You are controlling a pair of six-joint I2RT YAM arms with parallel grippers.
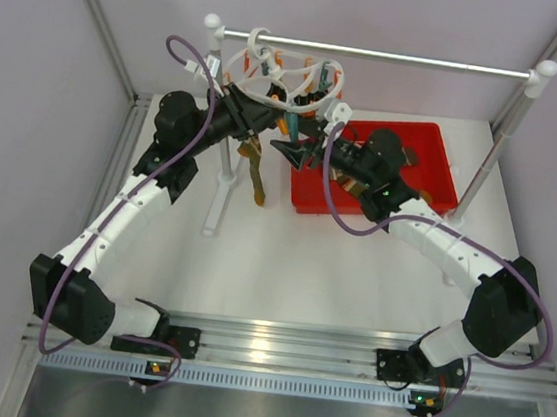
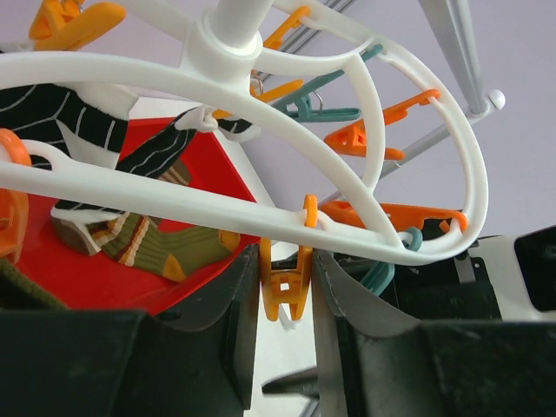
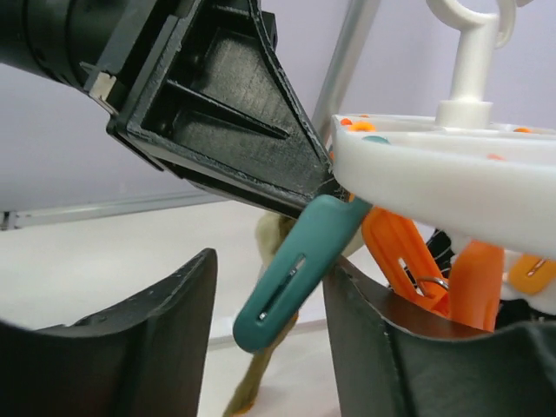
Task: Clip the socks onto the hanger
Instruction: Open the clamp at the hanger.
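Note:
The white ring hanger (image 1: 281, 76) hangs from the silver rail, with orange and teal clips dangling. My left gripper (image 1: 256, 117) is under its near rim. In the left wrist view the left gripper (image 2: 285, 300) is shut on an orange clip (image 2: 284, 282), with both jaws against its sides. My right gripper (image 1: 295, 155) is open. In the right wrist view a teal clip (image 3: 291, 278) hangs between the jaws of the right gripper (image 3: 271, 321) and leans on the right finger (image 3: 373, 339). A brown-olive sock (image 1: 256, 171) hangs under the hanger. More socks (image 2: 165, 248) lie in the red tray.
The red tray (image 1: 437, 146) sits at the back right under the right arm. The silver rail (image 1: 396, 57) on white-capped posts spans the back, with one post foot (image 1: 219, 202) on the table. Purple walls close in both sides.

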